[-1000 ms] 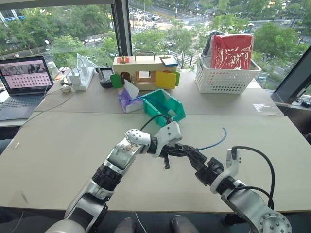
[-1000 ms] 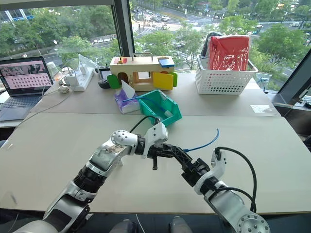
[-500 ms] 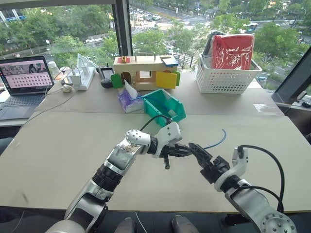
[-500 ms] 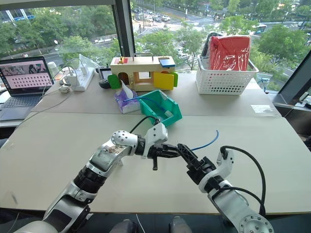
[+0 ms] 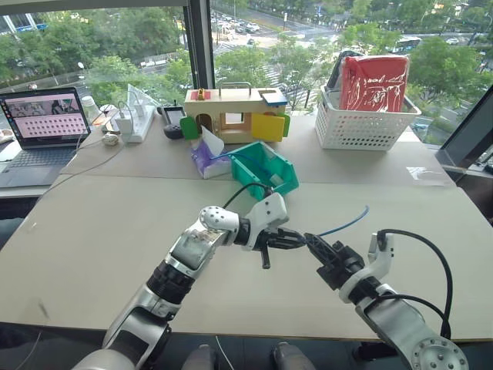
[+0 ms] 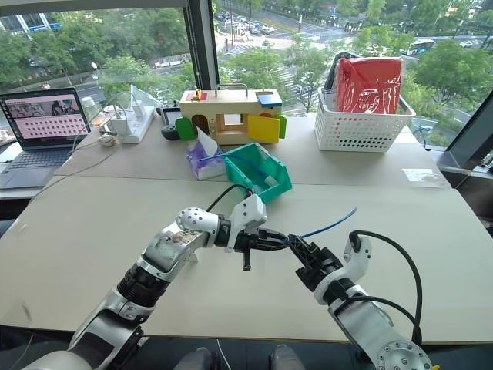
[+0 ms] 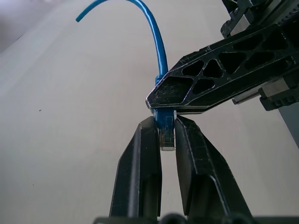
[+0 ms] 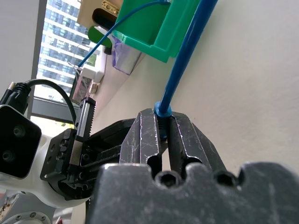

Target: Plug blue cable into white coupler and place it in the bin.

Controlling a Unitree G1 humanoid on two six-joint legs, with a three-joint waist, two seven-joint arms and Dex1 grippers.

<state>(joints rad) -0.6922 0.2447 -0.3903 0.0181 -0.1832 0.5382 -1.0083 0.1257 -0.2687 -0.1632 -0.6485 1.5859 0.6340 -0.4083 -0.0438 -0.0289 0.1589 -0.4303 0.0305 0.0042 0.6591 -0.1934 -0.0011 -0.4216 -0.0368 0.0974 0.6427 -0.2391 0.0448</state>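
Observation:
The blue cable hangs in the air over the table, its free end curving up to the right. My left gripper is shut on the cable's end plug. My right gripper meets it tip to tip and is shut on the cable just behind that plug. The teal bin stands further back on the table. A small white piece lies inside the bin; I cannot tell whether it is the white coupler.
A second blue cable runs out of the bin toward a purple tissue pack. Behind stand a wooden toy house, a white lattice basket with a red bag, and a laptop at far left.
My right gripper, open around the left fingertips a second ago, has closed on the blue cable. The left gripper has kept still and shut on the plug.

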